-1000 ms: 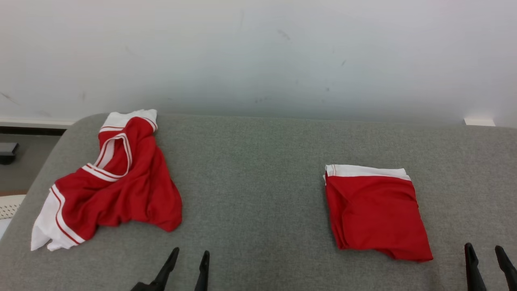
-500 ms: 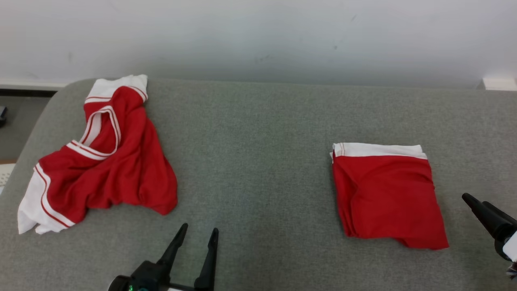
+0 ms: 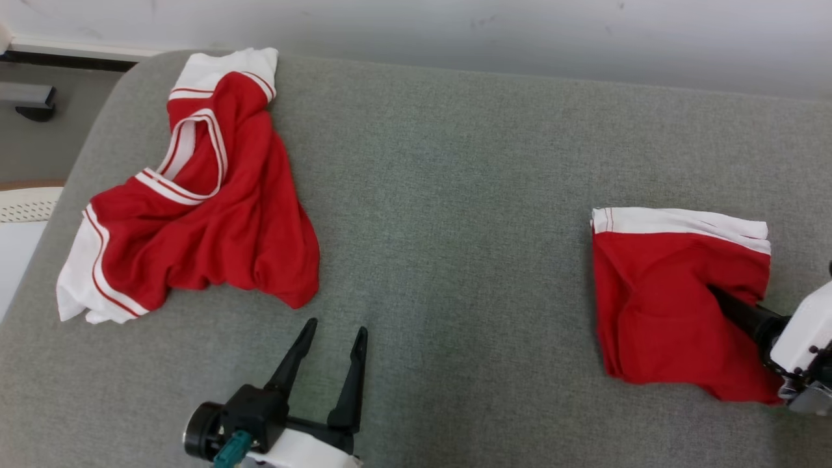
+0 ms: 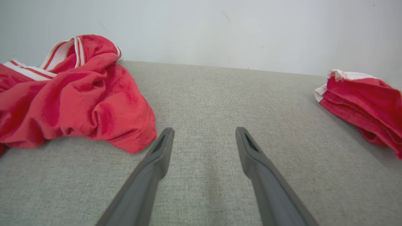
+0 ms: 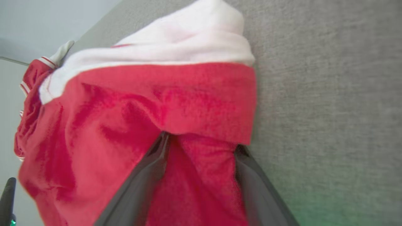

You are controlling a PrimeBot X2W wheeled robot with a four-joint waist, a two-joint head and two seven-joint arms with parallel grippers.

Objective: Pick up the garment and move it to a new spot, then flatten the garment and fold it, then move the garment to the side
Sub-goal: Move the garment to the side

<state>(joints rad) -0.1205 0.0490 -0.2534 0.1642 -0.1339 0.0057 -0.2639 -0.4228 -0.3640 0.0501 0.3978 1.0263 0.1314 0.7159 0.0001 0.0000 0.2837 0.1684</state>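
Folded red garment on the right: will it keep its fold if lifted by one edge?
Probably not: the folded garment looks thin and limp, its edge draping over the right gripper. Loose stacked layers would likely slide open. Likely light: it bunches easily.

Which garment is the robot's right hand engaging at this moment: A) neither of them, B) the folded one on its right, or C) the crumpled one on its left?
B: the right hand, fingers apart, straddles a fold of the folded red garment in the right wrist view.
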